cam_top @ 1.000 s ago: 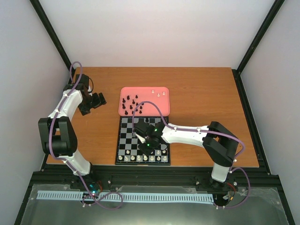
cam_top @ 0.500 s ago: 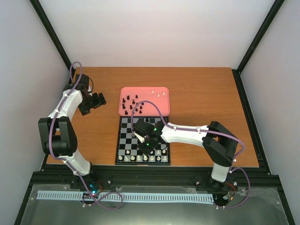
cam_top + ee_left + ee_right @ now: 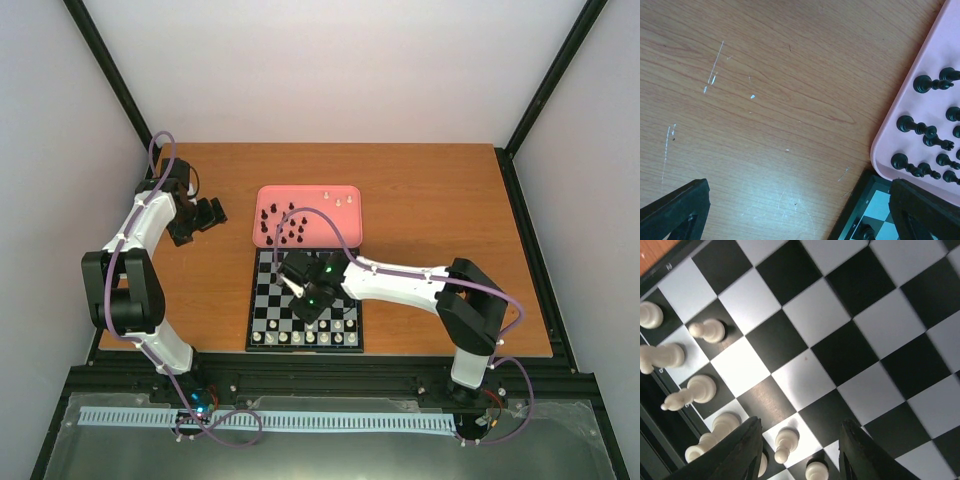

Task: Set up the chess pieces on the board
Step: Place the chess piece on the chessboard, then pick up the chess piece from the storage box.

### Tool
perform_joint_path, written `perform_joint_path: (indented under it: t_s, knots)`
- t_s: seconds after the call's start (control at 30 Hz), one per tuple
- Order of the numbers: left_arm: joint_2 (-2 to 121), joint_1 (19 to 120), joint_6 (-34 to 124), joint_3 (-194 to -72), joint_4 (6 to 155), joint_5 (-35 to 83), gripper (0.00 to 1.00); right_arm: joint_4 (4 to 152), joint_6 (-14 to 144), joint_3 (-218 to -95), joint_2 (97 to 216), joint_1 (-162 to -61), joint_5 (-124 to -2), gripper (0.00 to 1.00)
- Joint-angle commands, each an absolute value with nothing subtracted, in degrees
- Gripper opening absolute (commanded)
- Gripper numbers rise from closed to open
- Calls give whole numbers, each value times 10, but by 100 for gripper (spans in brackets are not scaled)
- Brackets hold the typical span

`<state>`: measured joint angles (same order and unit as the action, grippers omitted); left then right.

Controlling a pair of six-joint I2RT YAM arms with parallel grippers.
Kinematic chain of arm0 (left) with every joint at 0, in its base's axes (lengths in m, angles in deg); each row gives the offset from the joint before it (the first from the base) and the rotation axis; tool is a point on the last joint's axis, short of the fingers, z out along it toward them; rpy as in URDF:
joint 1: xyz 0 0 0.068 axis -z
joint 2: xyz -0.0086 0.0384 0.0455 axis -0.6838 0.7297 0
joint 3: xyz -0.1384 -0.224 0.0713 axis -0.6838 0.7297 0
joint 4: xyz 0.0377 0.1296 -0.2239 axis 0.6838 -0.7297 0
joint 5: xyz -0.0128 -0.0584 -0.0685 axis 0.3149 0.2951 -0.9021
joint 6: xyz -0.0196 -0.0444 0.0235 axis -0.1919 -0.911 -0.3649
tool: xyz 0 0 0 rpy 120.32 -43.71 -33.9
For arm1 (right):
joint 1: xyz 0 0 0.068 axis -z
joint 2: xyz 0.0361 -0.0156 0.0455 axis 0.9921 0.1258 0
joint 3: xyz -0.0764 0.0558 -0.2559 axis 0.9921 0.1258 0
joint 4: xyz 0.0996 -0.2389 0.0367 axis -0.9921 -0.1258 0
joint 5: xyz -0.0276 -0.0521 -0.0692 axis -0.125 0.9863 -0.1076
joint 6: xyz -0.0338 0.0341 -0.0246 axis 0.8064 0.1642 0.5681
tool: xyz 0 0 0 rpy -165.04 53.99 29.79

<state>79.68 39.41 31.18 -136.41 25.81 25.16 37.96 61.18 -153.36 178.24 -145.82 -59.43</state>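
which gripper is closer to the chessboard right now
Right. The right gripper hangs directly over the board, above its squares. The left gripper is off beyond the board's far left corner, over the table, left of the pink tray.

Parted fingers (image 3: 742, 452) over the board (image 3: 805, 365), cream-white chess pieces (image 3: 707, 330) along its edge.

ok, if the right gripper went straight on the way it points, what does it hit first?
Probably the white pawn below the right gripper, between its open jaws; failing that, the board. Depth unclear.
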Motion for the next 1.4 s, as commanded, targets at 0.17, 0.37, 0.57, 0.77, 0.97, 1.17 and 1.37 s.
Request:
perform_joint_path:
  t_s: [0.17,0.37,0.57,0.77,0.97,1.17,1.37]
  knots:
    - [776,397,320,-1378,261,249,100,328,646,-1670,1785,-1421,-501,49]
    - [772,397,321,-1381,257,247,100,290,619,-1821,1867,-1286,-506,50]
    - [773,397,320,-1383,255,240,100,249,603,-2012,2017,-1186,-500,46]
    - [788,397,320,-1385,255,239,100,231,618,-2158,2139,-1125,-527,42]
    - [812,397,320,-1392,257,240,100,242,640,-2168,2180,-1112,-566,40]
    - [836,397,319,-1402,256,240,100,248,642,-2169,2203,-1112,-582,38]
    - [844,397,320,-1405,254,240,100,247,639,-2170,2221,-1112,-583,36]
